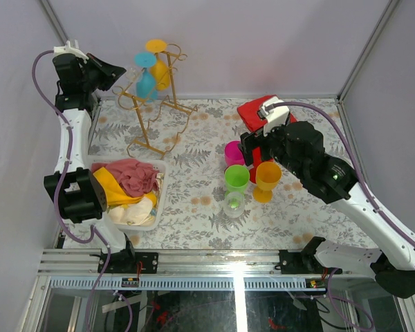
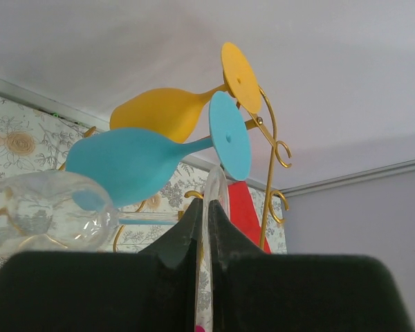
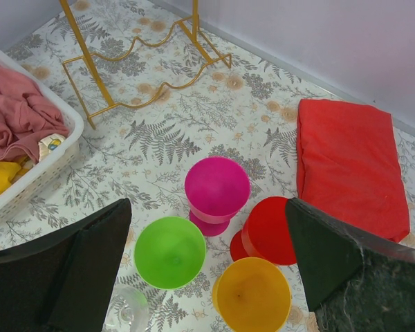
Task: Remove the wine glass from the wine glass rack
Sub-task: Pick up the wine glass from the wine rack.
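Observation:
The gold wire rack [image 1: 156, 119] stands at the back left of the table. A blue wine glass [image 1: 146, 77] and a yellow wine glass [image 1: 159, 63] hang on it, both also in the left wrist view, blue [image 2: 131, 160] and yellow [image 2: 166, 114]. My left gripper [image 1: 115, 73] is raised beside the rack's top. In its wrist view the left gripper [image 2: 206, 207] is shut on the thin foot of a clear wine glass [image 2: 45, 214], whose bowl lies to the left. My right gripper [image 3: 207, 207] is open and empty above the glasses standing on the table.
Standing on the table are pink [image 3: 216, 188], green [image 3: 169, 251], orange [image 3: 252, 294], red [image 3: 268, 229] and clear [image 1: 233, 203] glasses. A red cloth [image 3: 349, 166] lies at the back right. A white basket [image 1: 160, 181] of cloths sits at the left.

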`<state>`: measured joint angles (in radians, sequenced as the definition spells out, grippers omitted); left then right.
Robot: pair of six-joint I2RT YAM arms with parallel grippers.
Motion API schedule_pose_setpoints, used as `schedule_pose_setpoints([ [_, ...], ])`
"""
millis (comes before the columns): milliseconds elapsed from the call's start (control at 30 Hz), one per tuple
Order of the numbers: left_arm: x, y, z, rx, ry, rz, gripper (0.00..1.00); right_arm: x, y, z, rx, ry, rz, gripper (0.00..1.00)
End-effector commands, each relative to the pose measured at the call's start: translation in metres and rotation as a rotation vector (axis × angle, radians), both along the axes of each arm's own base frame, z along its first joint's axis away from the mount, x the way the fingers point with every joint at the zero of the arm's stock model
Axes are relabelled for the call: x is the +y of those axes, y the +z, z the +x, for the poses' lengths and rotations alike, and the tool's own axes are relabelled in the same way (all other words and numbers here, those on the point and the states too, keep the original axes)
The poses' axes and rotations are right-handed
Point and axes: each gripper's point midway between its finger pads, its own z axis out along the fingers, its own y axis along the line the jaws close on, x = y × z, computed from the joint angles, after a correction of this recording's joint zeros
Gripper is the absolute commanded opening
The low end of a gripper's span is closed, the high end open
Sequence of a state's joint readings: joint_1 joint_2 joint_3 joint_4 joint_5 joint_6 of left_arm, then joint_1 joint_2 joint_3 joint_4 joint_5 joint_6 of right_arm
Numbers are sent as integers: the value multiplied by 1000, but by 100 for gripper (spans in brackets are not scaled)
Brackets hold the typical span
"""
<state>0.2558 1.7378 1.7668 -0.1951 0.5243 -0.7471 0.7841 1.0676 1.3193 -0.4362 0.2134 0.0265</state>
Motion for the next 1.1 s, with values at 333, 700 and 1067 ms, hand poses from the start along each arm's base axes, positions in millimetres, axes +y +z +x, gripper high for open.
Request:
schedule_pose_setpoints([
  [333,-12,52,-7,-127,-27,-86,0,-6,18,-3,-49,-1,35,99],
  [700,2,64,-11,-154,68,-48,0,-6,17,-3,-49,-4,37,99],
  [1067,8,76,-11,-193,97,-22,0,-7,17,-3,-50,-9,34,99],
])
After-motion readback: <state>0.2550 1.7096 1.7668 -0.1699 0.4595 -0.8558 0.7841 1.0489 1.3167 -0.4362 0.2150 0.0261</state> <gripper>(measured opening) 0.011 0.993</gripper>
